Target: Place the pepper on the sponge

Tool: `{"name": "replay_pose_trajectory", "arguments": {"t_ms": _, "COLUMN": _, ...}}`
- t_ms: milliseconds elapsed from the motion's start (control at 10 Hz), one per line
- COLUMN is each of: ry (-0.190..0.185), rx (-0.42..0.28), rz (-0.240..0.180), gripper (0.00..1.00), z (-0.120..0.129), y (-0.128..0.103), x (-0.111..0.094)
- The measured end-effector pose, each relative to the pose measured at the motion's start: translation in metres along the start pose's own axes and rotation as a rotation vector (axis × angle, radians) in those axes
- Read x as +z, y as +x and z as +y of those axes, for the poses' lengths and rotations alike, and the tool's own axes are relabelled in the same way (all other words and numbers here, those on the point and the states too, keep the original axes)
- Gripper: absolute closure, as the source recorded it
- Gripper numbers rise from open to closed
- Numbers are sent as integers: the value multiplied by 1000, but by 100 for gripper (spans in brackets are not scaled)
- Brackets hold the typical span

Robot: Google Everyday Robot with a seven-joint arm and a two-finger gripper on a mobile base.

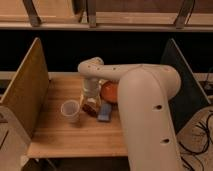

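Observation:
My gripper (90, 102) points down from the white arm and hangs low over the wooden table (60, 135). It sits between a cup and the sponge. A small reddish-brown pepper (92, 107) shows right under the gripper, just left of the sponge (105, 113). The sponge is a flat blue-grey pad lying on the table, its near end pointing toward the front. The gripper does not hold the pepper.
A translucent cup (70, 110) stands upright just left of the gripper. Behind the sponge lies a round orange plate (110, 90), partly hidden by the arm. Upright panels (27, 87) wall the table on the left and right. The bulky arm (150, 120) covers the table's right side.

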Motion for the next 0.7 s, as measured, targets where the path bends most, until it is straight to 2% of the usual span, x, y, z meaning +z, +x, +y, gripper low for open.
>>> {"name": "replay_pose_trajectory", "arguments": {"t_ms": 500, "ry": 26, "rx": -104, "rz": 61, "gripper": 35, "z": 7, "y": -10, "x": 20}}
{"name": "replay_pose_trajectory", "arguments": {"t_ms": 700, "ry": 29, "rx": -133, "rz": 99, "gripper": 35, "z": 7, "y": -15, "x": 30}}
